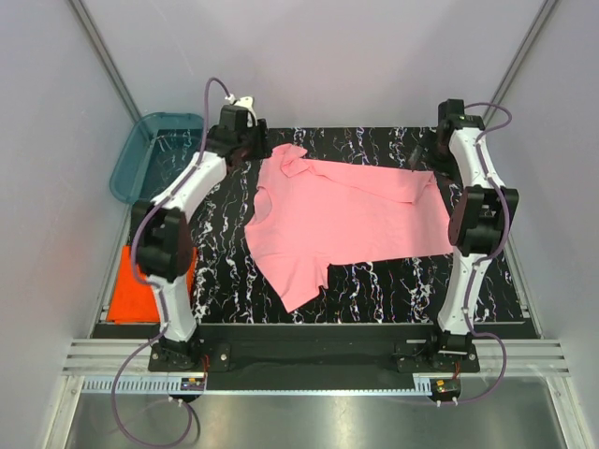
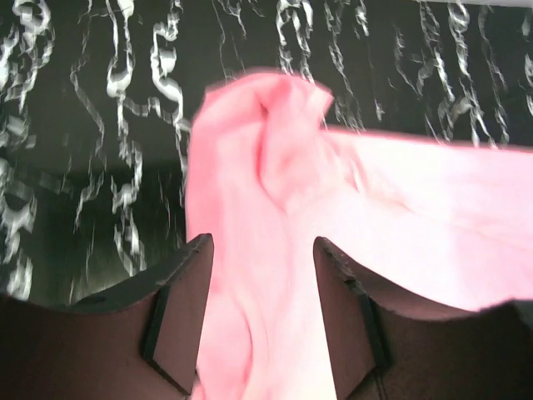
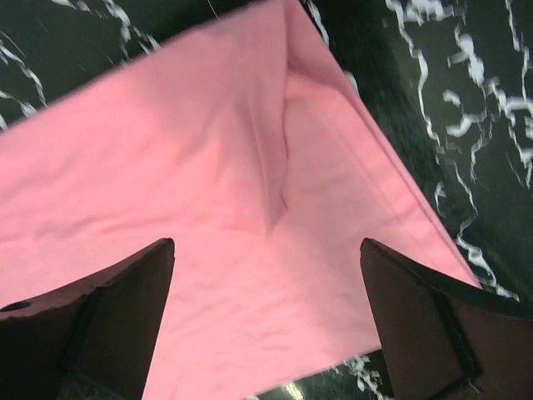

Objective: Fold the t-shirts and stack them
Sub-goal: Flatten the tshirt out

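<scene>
Closest in the left wrist view, the left gripper (image 2: 262,250) shows two dark, flat-faced fingers (image 2: 179,317) with angular tips. They stand apart, and a band of the pink t-shirt (image 2: 275,217) runs between them without being pinched. The cloth here is soft and matte, bunched into a rounded, rumpled lump just beyond the fingertips.

The right gripper (image 3: 266,250) is spread wide open, its blunt dark fingers (image 3: 117,317) hovering over a smooth corner of the same shirt. That corner has a straight hem edge and one soft crease running toward the gap.

From above, the pink shirt lies spread over the middle of the worktop (image 1: 225,271), a black surface veined with white like marble. Its crumpled end is at the far left under the left gripper and its straight edge is at the right below the right gripper. One short sleeve points toward the near edge.

The orange-red t-shirt (image 1: 126,290) lies flat at the left, partly hidden by the left arm. A teal see-through plastic tub (image 1: 126,178) sits beyond it.
</scene>
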Controlling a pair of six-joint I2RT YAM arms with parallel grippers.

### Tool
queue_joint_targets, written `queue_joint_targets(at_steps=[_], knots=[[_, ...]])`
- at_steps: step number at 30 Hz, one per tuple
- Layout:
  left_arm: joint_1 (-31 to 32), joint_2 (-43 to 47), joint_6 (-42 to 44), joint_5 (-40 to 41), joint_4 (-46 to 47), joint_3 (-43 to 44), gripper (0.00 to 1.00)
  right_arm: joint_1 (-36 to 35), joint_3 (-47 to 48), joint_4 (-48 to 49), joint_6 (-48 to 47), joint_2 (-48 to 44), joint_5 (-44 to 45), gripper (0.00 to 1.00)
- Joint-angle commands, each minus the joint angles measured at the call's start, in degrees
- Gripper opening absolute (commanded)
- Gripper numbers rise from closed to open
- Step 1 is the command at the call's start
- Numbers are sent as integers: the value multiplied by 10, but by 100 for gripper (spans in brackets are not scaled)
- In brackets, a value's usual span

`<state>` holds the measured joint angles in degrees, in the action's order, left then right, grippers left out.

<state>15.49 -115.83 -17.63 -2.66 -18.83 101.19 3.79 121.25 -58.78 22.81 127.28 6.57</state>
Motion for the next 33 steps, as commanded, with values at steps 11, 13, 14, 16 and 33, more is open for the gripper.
queue_joint_targets(at_steps=[11,13,14,16,33], knots=[[165,487,-238,-38,-74,-514,42,2,-388,25,-5,-295,-147,100],[176,546,-303,-52,-61,-569,48,3,-433,46,-12,-344,-160,100],[180,570,-329,-60,-48,-630,51,2,-442,50,-14,-357,-172,100],[184,642,-411,-79,6,-697,54,2,-457,57,-19,-390,-185,100],[305,741,-659,23,208,-973,50,3,-496,68,-23,-481,-214,100]])
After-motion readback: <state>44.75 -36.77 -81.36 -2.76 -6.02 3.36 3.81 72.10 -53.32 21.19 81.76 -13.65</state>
